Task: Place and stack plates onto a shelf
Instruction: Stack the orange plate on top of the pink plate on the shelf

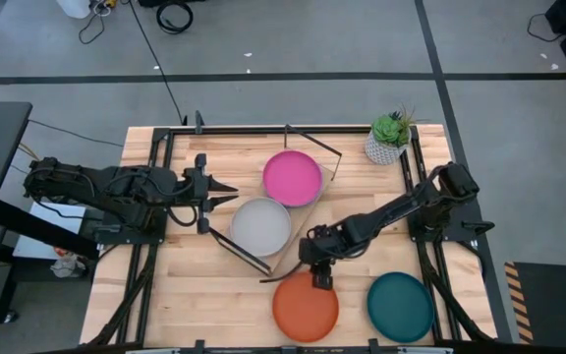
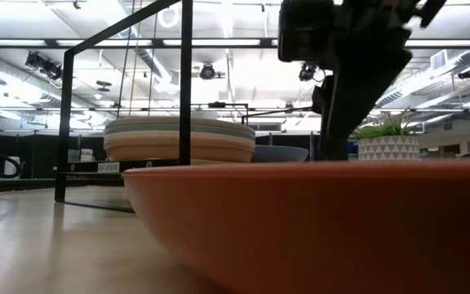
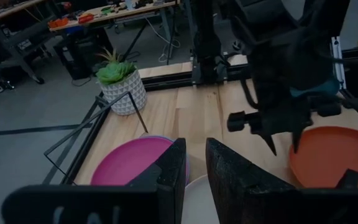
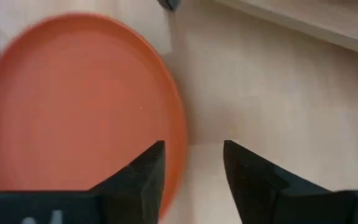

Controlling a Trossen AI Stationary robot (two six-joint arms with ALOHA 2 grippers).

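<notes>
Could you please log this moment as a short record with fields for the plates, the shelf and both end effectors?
shelf: wooden board with black wire ends, mid-table, set diagonally
on shelf: pink plate and grey plate, each topping a stack
off shelf: orange plate and dark teal plate on the tabletop
right end effector: open, fingers straddling the orange plate's rim
left end effector: slightly open, empty, beside the grey plate
other: potted plant at the table's corner

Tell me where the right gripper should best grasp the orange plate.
Probably at the raised rim nearest the shelf, coming from above. The orange plate lies flat on the tabletop, and the right gripper, open, already straddles that edge.
</notes>
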